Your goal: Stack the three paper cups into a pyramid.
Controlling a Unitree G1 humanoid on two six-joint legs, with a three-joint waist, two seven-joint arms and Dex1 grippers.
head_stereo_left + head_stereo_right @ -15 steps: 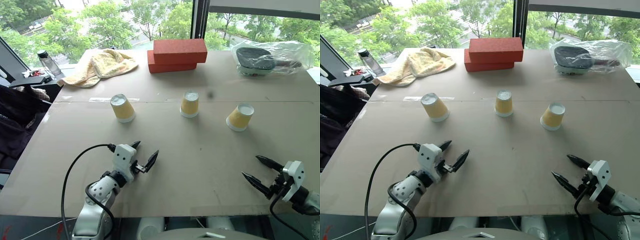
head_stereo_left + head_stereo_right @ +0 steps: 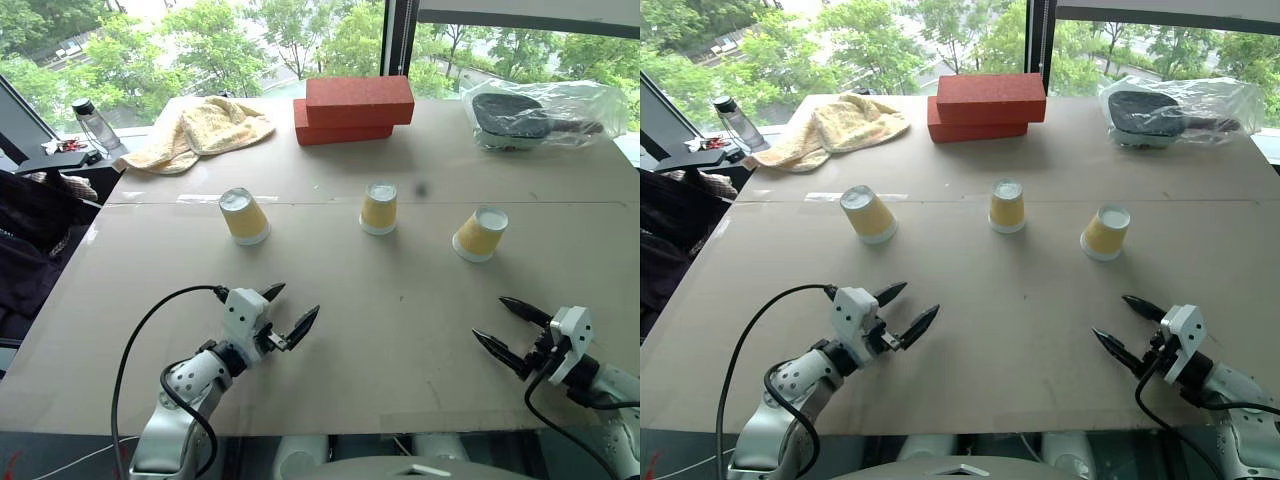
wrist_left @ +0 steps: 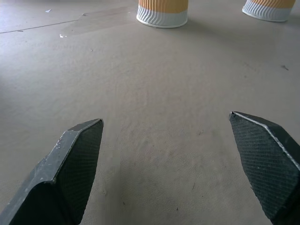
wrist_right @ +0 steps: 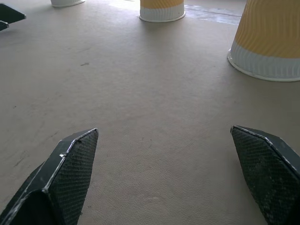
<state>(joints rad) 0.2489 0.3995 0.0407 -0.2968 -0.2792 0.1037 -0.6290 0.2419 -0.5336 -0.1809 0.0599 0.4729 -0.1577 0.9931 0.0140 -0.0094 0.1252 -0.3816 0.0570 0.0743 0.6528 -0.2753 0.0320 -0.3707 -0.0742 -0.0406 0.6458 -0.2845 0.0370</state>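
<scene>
Paper cups: left cup (image 2: 244,216), middle cup (image 2: 379,208), right cup (image 2: 479,234), upside down in a row, well apart. Red bricks (image 2: 354,109), towel (image 2: 203,130), bagged item (image 2: 540,113) lie beyond. Left gripper (image 2: 288,311) and right gripper (image 2: 501,325) both wide, empty, short of cups, nothing between

My right gripper (image 4: 164,173), fingers spread wide above the brown table (image 4: 140,103); nearest paper cup (image 4: 269,40) inverted, second cup (image 4: 161,9) beyond, third cup (image 4: 65,2) farthest.
</scene>
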